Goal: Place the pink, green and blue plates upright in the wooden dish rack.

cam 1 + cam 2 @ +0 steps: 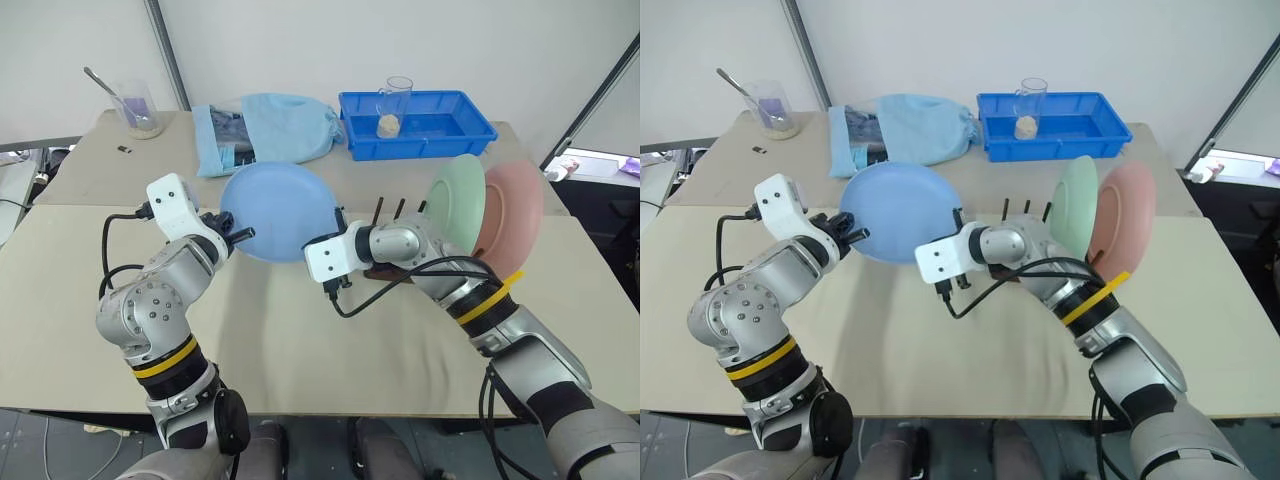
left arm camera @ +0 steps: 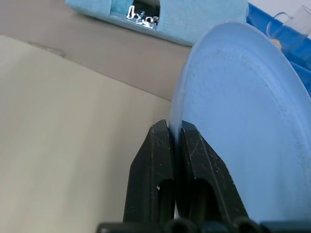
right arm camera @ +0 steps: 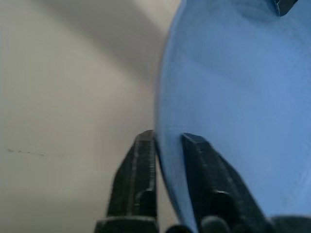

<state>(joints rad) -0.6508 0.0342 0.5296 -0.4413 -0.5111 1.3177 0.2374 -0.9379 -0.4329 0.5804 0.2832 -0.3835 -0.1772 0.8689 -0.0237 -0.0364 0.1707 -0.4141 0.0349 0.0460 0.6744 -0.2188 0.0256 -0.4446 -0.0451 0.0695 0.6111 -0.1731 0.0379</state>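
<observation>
I hold the light blue plate (image 1: pixel 278 212) up off the tabletop (image 1: pixel 300 340) in my left hand, in the middle of the scene and tilted so its hollow face looks toward me. My left hand (image 2: pixel 175 133) is pinched tight on the plate's left rim, its two black fingers (image 2: pixel 154 160) pressed against either side of the thin edge. My right hand (image 3: pixel 167 141) sits at the plate's lower right rim with its fingers on both sides of the edge; the gap there is still closing, so it does not yet have hold of the plate. To the right, the pale green plate (image 1: pixel 457 205) and the salmon pink plate (image 1: pixel 510 205) stand upright side by side in the wooden dish rack (image 1: pixel 395 215), the green one on the left and the pink one just beside it on the right, with a few bare dark pegs rising to the left of the green plate. Far across the tabletop lie a light blue cloth bag (image 1: pixel 270 130) and a bright blue plastic tray (image 1: pixel 455 130) with a clear glass (image 1: pixel 393 105) standing in it, and at the far left corner a clear beaker (image 1: pixel 138 108) holding a spoon.
</observation>
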